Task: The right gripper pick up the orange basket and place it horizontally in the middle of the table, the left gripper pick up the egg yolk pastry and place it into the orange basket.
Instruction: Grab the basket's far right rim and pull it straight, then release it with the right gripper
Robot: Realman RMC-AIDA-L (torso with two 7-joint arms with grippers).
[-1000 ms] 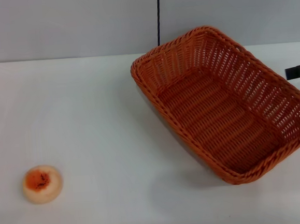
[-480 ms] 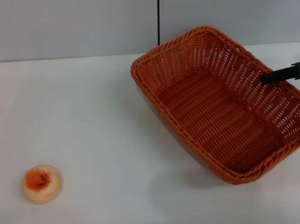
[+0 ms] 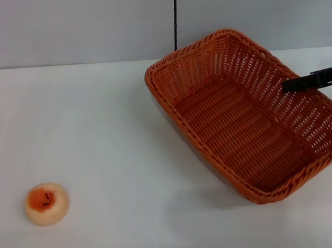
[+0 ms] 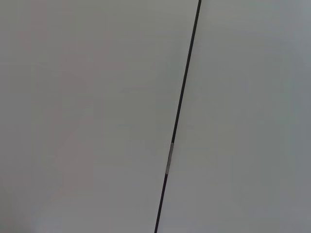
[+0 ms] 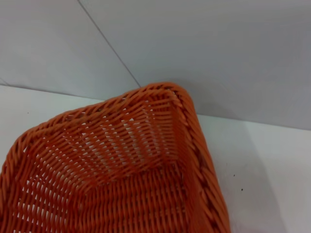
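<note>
The orange basket [image 3: 252,117] lies at a slant on the right half of the white table [image 3: 97,123], its open side up and nothing inside. In the right wrist view one corner of the basket [image 5: 146,160] fills the lower part of the picture. My right gripper [image 3: 294,83] reaches in from the right edge of the head view as a thin black bar, over the basket's right wall near the rim. The egg yolk pastry [image 3: 47,203] sits alone on the table at the front left, orange-red top up. The left gripper is out of view.
A grey wall with a dark vertical seam [image 3: 175,17] stands behind the table. The left wrist view shows only that wall and seam [image 4: 180,116]. Bare tabletop separates the pastry from the basket.
The right gripper has come in from the right edge and moved left over the basket's right wall. Basket and pastry have not moved.
</note>
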